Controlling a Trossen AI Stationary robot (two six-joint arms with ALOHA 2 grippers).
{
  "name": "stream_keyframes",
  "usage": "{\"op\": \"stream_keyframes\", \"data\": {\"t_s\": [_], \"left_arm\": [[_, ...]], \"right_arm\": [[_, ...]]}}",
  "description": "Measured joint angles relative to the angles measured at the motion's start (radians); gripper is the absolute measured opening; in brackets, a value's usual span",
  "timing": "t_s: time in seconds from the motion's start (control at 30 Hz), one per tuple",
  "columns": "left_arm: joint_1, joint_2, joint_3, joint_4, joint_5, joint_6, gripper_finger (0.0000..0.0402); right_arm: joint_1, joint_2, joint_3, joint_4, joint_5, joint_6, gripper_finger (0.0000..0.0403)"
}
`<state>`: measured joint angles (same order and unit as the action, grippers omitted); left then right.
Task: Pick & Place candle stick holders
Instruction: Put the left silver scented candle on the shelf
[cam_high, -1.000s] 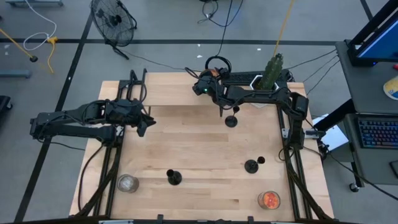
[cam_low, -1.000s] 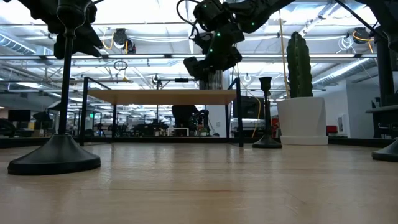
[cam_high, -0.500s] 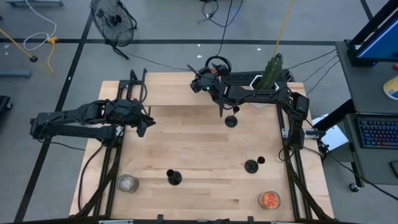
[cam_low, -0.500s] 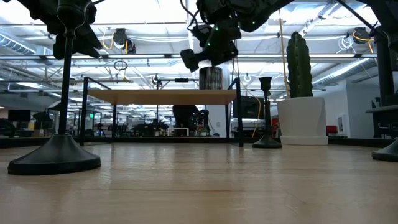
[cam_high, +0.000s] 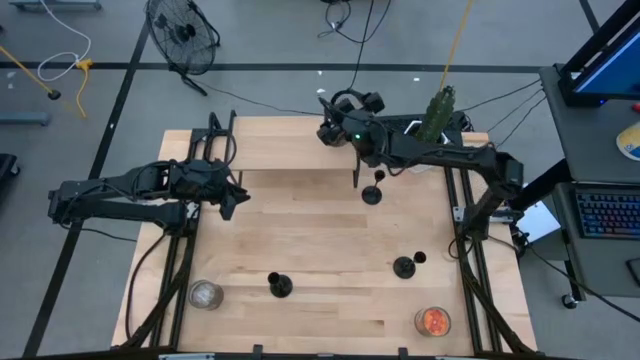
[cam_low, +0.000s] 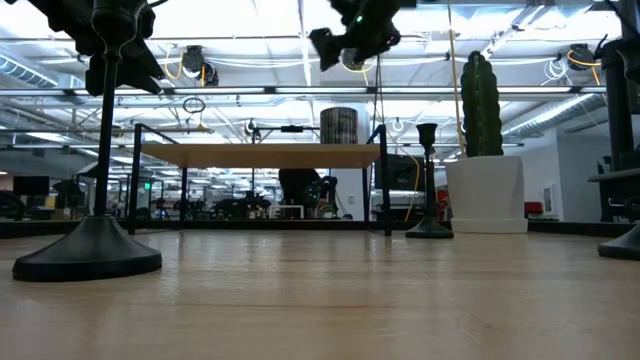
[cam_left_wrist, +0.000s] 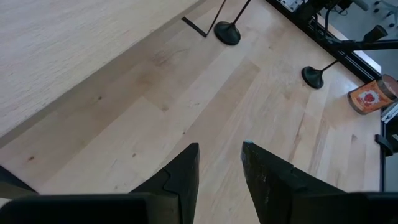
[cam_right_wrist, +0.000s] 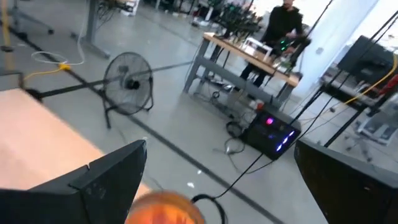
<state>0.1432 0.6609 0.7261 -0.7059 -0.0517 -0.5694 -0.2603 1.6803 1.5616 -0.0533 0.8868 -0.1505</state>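
— Right tool (cam_high: 332, 130), where? — Top centre of the high frame, raised over the bench (cam_high: 300, 250), fingers apart, empty.

— Holders? — All standing: one (cam_high: 372, 192) just below that tool, one (cam_high: 404, 266) lower right, one (cam_high: 279, 285) bottom centre.

— Left tool (cam_left_wrist: 219, 163)? — Centre left, fingers slightly apart, gripping nothing.

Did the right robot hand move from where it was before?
Yes. In the low view the right gripper has gone up, higher above the far holder, which stayed put.
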Motion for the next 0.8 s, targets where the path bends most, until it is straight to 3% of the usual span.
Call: {"op": "stream_keyframes", "data": {"t_s": [0.23, 0.37, 0.6, 0.8], "left_arm": [[0.0, 0.0, 0.0, -0.001, 0.001, 0.037, 0.0127], [-0.003, 0.0, 0.0, 0.0, 0.01, 0.054, 0.0127], [-0.021, 0.0, 0.0, 0.0, 0.077, 0.096, 0.0127], [-0.054, 0.0, 0.0, 0.004, 0.096, -0.058, 0.0127]], "right_arm": [[0.034, -0.185, -0.098, -0.335, -0.124, 0.256, 0.0394], [0.059, -0.325, -0.209, -0.391, -0.158, 0.386, 0.0394], [0.126, -0.596, -0.471, -0.324, -0.156, 0.536, 0.0393], [0.174, -0.783, -0.731, -0.12, -0.157, 0.558, 0.0393]]}}
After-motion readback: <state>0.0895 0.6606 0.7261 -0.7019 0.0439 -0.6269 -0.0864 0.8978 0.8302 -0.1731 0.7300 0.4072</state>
